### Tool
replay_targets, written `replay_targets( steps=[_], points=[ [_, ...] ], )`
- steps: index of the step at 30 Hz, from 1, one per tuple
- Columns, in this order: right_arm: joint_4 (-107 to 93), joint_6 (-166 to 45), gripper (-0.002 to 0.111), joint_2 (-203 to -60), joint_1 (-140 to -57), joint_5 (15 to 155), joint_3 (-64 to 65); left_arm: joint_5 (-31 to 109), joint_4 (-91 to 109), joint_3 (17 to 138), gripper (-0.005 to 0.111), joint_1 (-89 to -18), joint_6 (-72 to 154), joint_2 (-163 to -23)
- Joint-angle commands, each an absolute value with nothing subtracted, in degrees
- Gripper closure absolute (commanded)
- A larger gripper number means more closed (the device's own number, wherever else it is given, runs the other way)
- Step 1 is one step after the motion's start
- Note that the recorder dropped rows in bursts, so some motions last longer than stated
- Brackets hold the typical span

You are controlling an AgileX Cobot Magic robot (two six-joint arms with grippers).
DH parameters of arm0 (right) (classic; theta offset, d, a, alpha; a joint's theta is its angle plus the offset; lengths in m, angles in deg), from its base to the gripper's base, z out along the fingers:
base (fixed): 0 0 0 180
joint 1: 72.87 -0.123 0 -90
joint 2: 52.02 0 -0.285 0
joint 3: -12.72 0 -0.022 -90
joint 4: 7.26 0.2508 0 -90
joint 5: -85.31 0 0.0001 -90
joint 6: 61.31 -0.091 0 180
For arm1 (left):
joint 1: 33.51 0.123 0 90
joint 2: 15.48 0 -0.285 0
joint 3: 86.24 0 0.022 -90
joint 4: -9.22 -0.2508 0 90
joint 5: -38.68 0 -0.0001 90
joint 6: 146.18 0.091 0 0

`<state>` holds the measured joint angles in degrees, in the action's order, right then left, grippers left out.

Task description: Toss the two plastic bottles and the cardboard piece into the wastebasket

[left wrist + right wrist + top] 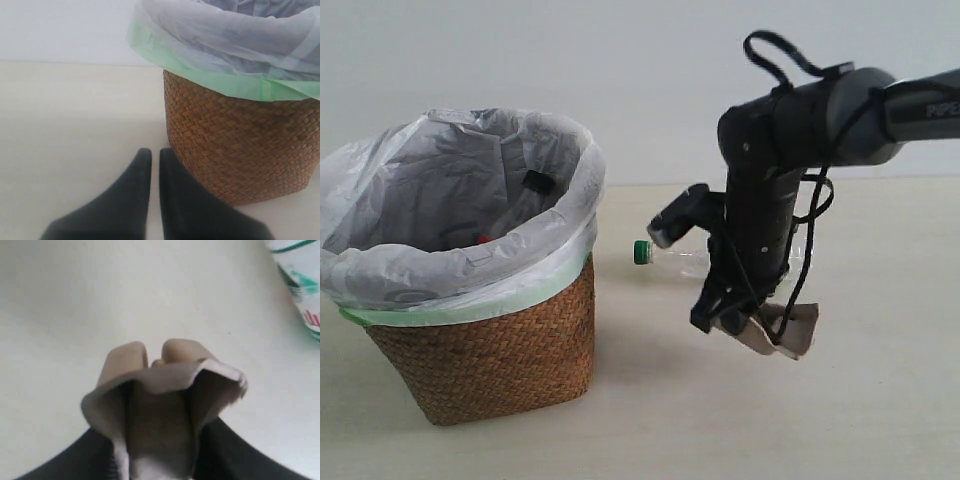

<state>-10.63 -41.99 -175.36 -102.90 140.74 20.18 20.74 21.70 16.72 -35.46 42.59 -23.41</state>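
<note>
Right claw point(745, 322): pinching the cardboard tray point(792, 332), low over the table point(650, 420), right of the basket point(490, 350).
Left claw point(151, 155): pressed together, holding nothing, close beside the basket.
Green-cap bottle point(642, 252): lying on the table behind the right arm point(860, 115); green-white label, red letters unreadable.
Black-cap bottle point(536, 183): inside the basket.
Arm writing: "PIPE", cut off.

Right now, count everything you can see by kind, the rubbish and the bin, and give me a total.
Baskets: 1, the wastebasket
Plastic bottles: 2, the green-capped bottle lying on the table and the black-capped bottle inside the wastebasket
Cardboard: 1, the cardboard piece
Total: 4
</note>
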Motion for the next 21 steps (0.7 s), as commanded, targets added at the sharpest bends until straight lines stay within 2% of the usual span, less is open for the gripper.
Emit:
replay_targets(
  steps=[1, 12, 21],
  points=[
    [-5.7, -46.0, 0.106, -167.6, -102.7, 138.8, 17.1, 20.9, 21.6, 16.5, 0.101, -35.3, 42.1, -23.3],
    [-0.5, -58.3, 0.106, -143.0, -102.8, 106.3, -17.5, 20.9, 21.6, 16.5, 0.101, -35.3, 42.1, -23.3],
    [-1.6, -61.3, 0.106, -131.4, -102.6, 107.2, -17.2, 20.9, 21.6, 16.5, 0.101, -35.3, 42.1, -23.3]
  ],
)
